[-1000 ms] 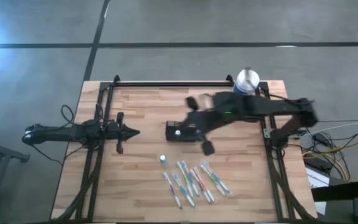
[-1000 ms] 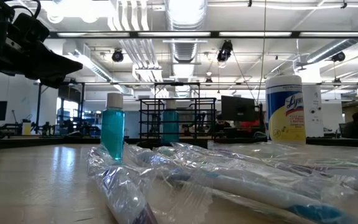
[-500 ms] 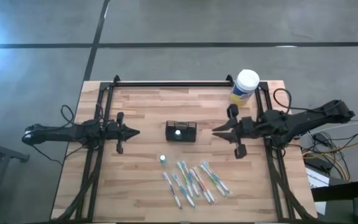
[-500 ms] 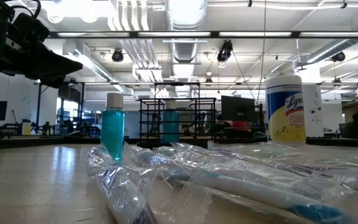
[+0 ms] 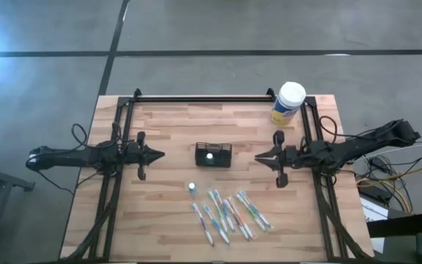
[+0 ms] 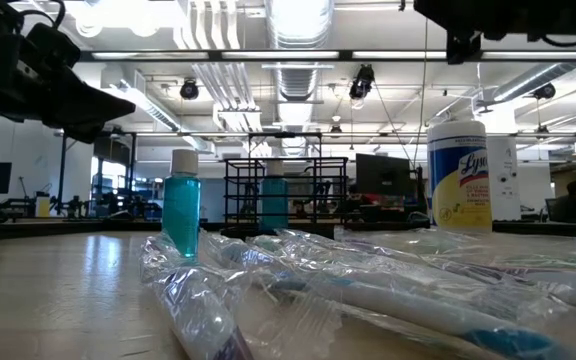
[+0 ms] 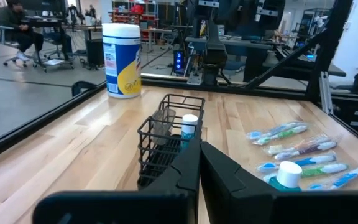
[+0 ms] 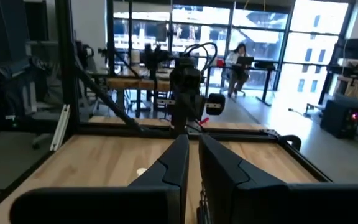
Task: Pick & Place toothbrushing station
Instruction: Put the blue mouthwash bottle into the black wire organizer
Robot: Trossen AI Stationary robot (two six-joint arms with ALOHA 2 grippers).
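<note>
Holding a small bottle (image 7: 189,126), wire-mesh holder (image 5: 213,155)

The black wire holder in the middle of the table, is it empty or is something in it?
Not empty. The wire holder contains one small white-capped bottle, standing upright inside its mesh walls.

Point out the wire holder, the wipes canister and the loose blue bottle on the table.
Black wire-mesh holder (image 5: 213,155): high view, on its rim.
Wipes canister (image 5: 291,94): high view, on its white lid.
Blue bottle (image 6: 181,213): low view, on its blue body.
</note>
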